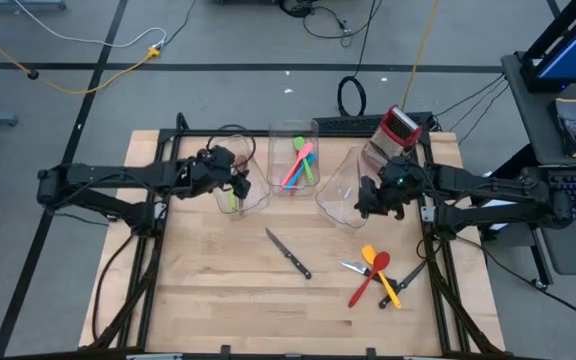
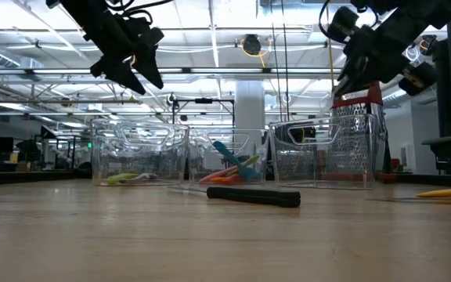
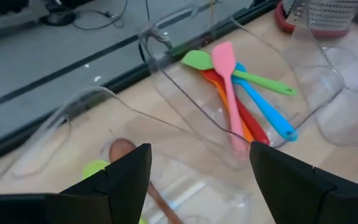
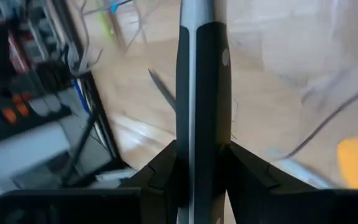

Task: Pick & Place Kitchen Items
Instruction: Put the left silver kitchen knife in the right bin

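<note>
Here the right gripper [image 1: 380, 197] hangs over the right clear bin [image 1: 340, 190], its fingers clamped on a black-handled knife [image 4: 202, 81]. The left gripper [image 1: 234, 180] hovers above the left bin [image 1: 253, 198] with its jaws spread wide and empty, over a green spoon [image 3: 95, 168] and a brown spoon [image 3: 122, 149]. The middle bin [image 1: 280, 140] holds pink, green, blue, red and orange utensils [image 3: 235, 93], another knife [image 1: 288, 253] lies mid-table, and red and yellow spoons [image 1: 376, 272] sit near the table's right side.
</note>
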Motion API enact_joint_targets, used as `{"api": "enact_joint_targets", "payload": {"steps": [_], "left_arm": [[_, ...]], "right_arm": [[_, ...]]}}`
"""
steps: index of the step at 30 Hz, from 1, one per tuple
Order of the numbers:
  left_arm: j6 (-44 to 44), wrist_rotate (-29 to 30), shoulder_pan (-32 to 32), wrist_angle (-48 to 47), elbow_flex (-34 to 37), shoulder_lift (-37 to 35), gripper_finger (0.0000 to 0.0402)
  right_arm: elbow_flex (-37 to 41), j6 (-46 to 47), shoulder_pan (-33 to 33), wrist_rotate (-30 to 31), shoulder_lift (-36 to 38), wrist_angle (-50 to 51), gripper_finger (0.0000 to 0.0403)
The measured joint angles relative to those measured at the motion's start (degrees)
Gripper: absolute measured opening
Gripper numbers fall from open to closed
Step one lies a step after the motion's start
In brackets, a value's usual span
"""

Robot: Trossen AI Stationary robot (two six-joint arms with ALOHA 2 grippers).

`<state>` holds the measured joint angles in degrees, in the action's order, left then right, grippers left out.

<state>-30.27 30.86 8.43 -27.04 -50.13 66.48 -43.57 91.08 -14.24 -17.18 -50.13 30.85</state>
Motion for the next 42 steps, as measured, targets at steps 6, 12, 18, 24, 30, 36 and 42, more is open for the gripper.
{"api": "enact_joint_targets", "payload": {"steps": [6,12,18,24,30,36,42], "left_arm": [[8.75,-7.82,5.67,4.8,0.0,0.0,0.0278],[16.9,-21.46,9.86,7.62,0.0,0.0,0.0278],[20.44,-26.72,12.24,7.74,0.0,0.0,0.0278],[21.17,-29.17,12.82,7.76,-0.02,0.0,0.0278],[21.17,-31.46,12.8,7.71,-0.02,0.0,0.0278],[21.66,-31.44,12.82,7.67,-0.02,0.0,0.0278],[22.3,-31.44,12.82,7.67,-0.04,0.0,0.0278]], "right_arm": [[0.17,12.24,-0.04,0.41,-0.29,-0.38,0.009],[1.84,16.71,-0.09,0.51,-3.95,-3.39,0.009],[2.43,14.68,-1.87,0.35,-10.55,-11.01,0.009],[2.45,10.87,-4.36,-2.54,-16.11,-13.03,0.009],[2.47,8.81,-5.69,-2.44,-17.62,-12.04,0.0106],[2.47,8.44,-5.7,-2.45,-18.98,-11.32,0.0109],[2.47,7.2,-5.7,-2.31,-19.89,-11.57,0.0094]]}}
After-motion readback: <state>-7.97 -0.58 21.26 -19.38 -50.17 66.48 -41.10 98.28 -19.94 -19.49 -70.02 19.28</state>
